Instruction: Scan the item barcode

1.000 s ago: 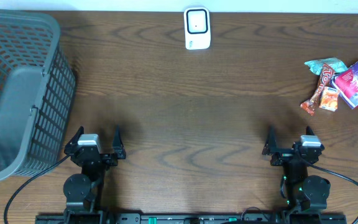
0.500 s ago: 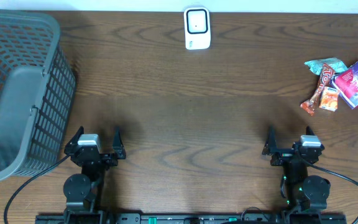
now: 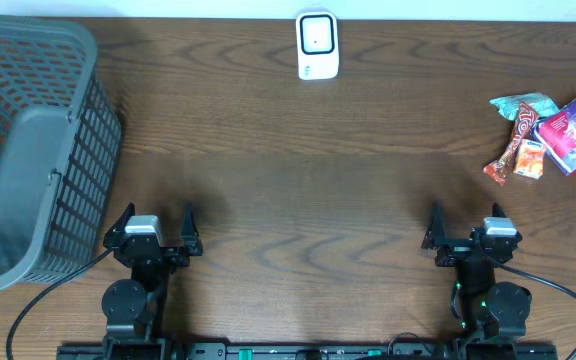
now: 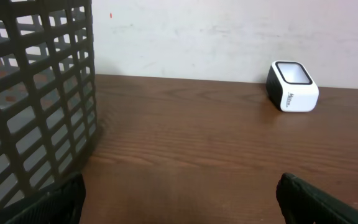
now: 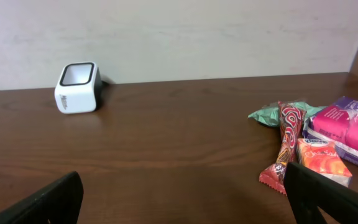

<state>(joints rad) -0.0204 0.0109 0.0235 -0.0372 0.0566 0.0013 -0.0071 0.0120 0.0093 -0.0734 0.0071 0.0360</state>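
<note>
A small pile of snack items lies at the table's right edge: a purple box (image 3: 575, 135) (image 5: 347, 126), a red wrapper (image 3: 508, 148) (image 5: 283, 149), a small orange packet (image 3: 530, 159) (image 5: 319, 157) and a green packet (image 3: 520, 104) (image 5: 267, 114). The white barcode scanner (image 3: 317, 45) (image 4: 292, 86) (image 5: 78, 88) stands at the far middle. My left gripper (image 3: 155, 224) (image 4: 179, 202) and right gripper (image 3: 463, 222) (image 5: 185, 198) rest near the front edge, both open with nothing between the fingers, far from the items.
A large grey mesh basket (image 3: 28, 140) (image 4: 33, 99) fills the left side, close beside my left gripper. A pale wall runs behind the table's far edge. Bare brown wood lies between the grippers and the scanner.
</note>
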